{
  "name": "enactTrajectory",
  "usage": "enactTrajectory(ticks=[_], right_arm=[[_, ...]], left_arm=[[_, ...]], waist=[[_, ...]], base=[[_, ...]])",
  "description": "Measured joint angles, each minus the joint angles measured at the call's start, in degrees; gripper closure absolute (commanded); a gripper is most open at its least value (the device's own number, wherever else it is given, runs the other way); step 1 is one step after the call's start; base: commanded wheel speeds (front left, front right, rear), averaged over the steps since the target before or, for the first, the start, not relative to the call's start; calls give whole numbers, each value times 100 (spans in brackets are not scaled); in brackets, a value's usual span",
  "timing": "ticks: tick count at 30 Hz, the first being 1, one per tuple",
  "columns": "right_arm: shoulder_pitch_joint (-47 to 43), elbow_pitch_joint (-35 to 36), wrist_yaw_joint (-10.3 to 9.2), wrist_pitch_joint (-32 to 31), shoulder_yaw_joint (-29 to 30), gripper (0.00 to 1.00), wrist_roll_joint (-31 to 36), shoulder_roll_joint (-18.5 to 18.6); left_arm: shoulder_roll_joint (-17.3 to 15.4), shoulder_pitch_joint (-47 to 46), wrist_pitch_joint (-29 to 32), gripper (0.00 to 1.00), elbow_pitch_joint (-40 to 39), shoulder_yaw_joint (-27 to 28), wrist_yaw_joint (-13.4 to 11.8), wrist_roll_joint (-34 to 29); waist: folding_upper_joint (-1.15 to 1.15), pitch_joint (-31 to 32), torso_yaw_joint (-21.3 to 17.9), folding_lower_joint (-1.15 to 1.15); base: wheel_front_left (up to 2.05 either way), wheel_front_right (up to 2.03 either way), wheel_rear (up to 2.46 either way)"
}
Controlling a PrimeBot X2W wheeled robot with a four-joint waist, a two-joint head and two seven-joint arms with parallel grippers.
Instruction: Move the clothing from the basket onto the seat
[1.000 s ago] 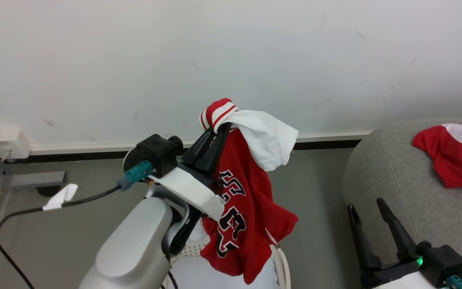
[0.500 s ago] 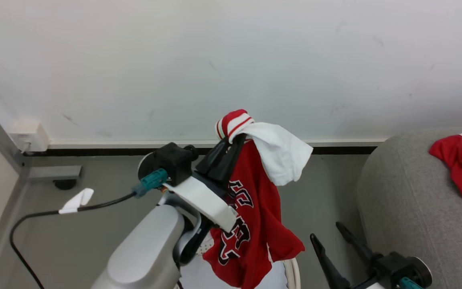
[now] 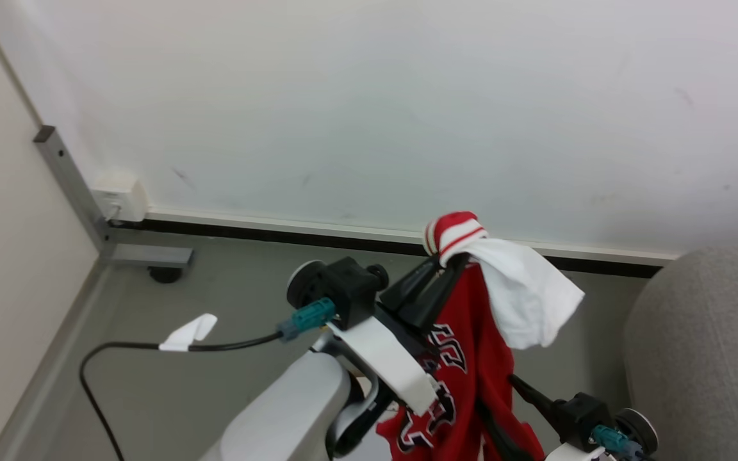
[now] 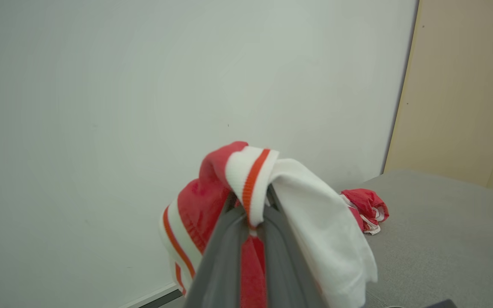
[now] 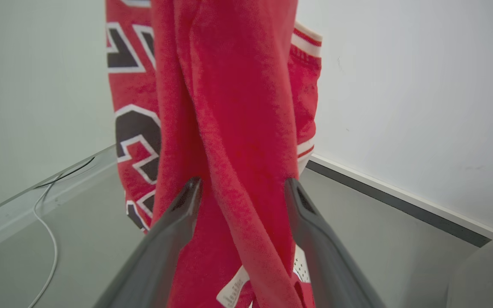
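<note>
Left pincer (image 3: 447, 267) is clamped on the striped trim of the clothing (image 3: 471, 358). The clothing hangs with its long axis vertical, just beside the seat (image 3: 702, 358). Right pincer (image 5: 240, 188) is spread wide and straddles the hanging red fabric, nearer the seat. Judged: the carry goes seatward, and nothing stands between. Another garment (image 4: 368, 205) lies on the seat.

White wall (image 3: 369, 96), grey floor (image 3: 228, 282), dark skirting (image 3: 279, 234), white socket box (image 3: 119, 195)

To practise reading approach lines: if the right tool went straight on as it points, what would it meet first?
Probably the red jersey, seen hanging between the right tool's open fingers; depth unclear.
</note>
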State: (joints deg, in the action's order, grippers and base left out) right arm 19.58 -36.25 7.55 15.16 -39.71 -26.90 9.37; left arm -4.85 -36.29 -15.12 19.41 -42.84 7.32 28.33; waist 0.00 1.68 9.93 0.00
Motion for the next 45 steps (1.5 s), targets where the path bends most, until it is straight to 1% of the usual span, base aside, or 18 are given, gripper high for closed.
enactTrajectory(ticks=[5, 11, 12, 13, 14, 15, 19, 24, 34, 39, 45], right_arm=[[108, -302, 0, 1, 91, 0, -59, 4], [166, -477, 0, 1, 29, 0, -176, -16], [191, -536, 0, 1, -30, 2, -210, -14], [211, -603, 0, 1, -102, 51, -253, -10], [223, -647, 0, 1, -164, 89, -318, -12], [241, -676, 0, 1, -190, 100, -394, -12], [343, -731, 0, 1, -319, 100, -598, -4], [383, -728, 0, 1, -415, 100, -755, 31], [392, -543, 1, 0, -359, 100, -867, 100], [390, -264, 1, 0, -64, 100, -879, 119], [342, 252, 1, 0, 525, 100, -736, 168]], left_arm=[[44, 24, 26, 100, -133, -338, 5, 113], [48, 34, 101, 100, -345, -680, 13, 203], [46, 34, 102, 100, -381, -727, 15, 213], [44, 32, 110, 100, -412, -754, 15, 236], [41, 32, 119, 100, -443, -776, 15, 257], [33, 30, 120, 100, -468, -789, 15, 268], [-19, 23, 119, 100, -487, -787, 15, 346], [-62, 15, 111, 100, -463, -757, 13, 365], [-147, -4, 85, 100, -405, -656, -66, 381], [-203, 12, 83, 100, -309, -632, -91, 407], [-353, 153, 82, 100, -233, -642, -134, 449]], waist=[[0, 40, 283, 0], [0, 68, 556, 0], [0, 68, 594, 0], [0, 69, 632, 0], [0, 68, 669, 0], [0, 68, 699, 0], [0, 55, 761, 0], [0, 45, 749, 0], [0, -3, 633, 0], [0, -27, 534, 0], [0, -77, 283, 0]], base=[[0, 0, 0], [0, 0, 0], [0, 0, 0], [0, 0, 0], [0, 0, 0], [0, 0, 0], [0, 0, 0], [0, 0, 0], [0, 0, 0], [0, 0, 0], [0, 0, 0]])
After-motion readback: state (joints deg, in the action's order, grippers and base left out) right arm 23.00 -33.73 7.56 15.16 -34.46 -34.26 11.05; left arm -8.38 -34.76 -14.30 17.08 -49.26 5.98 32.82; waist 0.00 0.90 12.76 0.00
